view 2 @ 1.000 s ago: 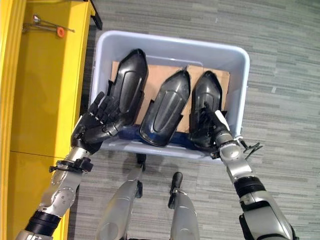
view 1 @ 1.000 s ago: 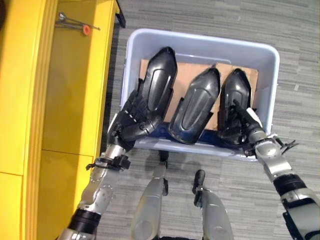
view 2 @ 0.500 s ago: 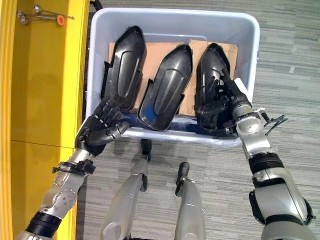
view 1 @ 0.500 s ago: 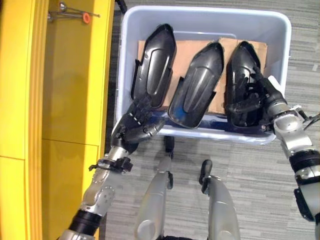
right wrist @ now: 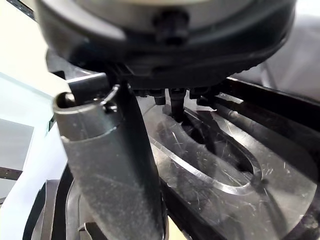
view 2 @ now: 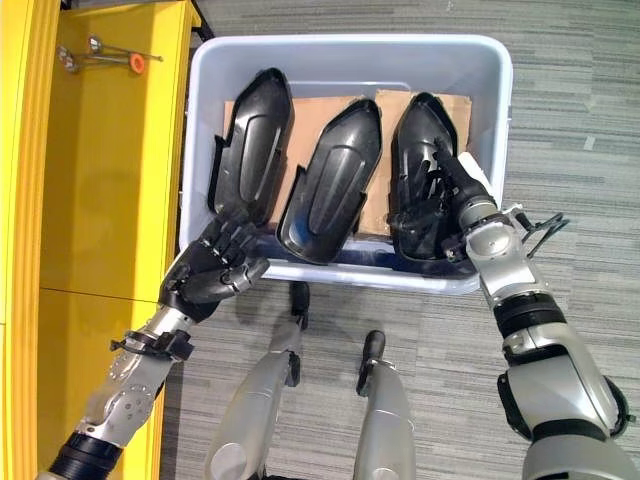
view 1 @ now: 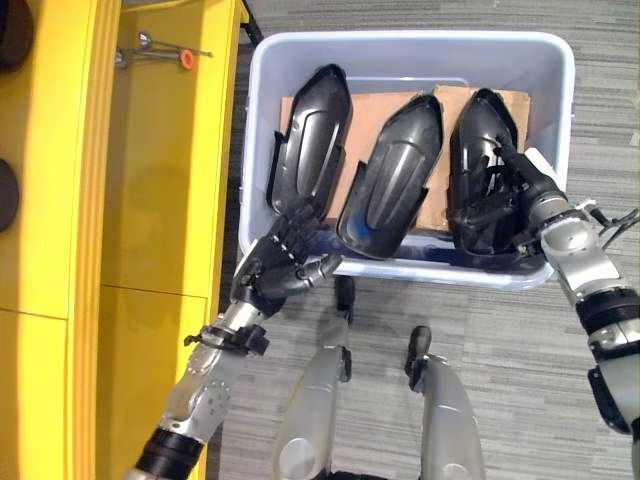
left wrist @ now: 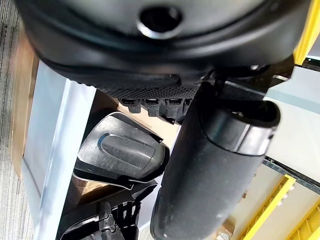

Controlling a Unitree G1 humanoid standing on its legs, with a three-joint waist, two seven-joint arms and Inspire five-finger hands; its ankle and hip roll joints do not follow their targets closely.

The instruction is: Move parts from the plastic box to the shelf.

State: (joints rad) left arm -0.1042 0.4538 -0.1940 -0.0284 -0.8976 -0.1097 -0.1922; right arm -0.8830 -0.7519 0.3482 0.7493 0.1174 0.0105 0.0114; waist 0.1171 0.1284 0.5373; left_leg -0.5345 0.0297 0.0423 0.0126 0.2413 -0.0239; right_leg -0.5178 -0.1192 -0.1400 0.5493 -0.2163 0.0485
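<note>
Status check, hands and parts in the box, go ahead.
Right hand on the right part. Left hand open at the box near rim. Three parts inside; nothing blocking.

A grey carpeted floor (view 1: 420, 315) is carrying a pale plastic box (view 1: 258, 120), sitting just beside a yellow shelf (view 1: 150, 200) (a small orange-tipped metal tool (view 1: 165, 52) is lying near its far edge).

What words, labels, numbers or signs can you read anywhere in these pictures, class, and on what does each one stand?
None can be read.
The three black parts in the plastic box: no lettering visible.
The cardboard sheet under them: bare.
The yellow shelf: no label or number visible.
The left hand and right hand: no print can be made out.
</note>
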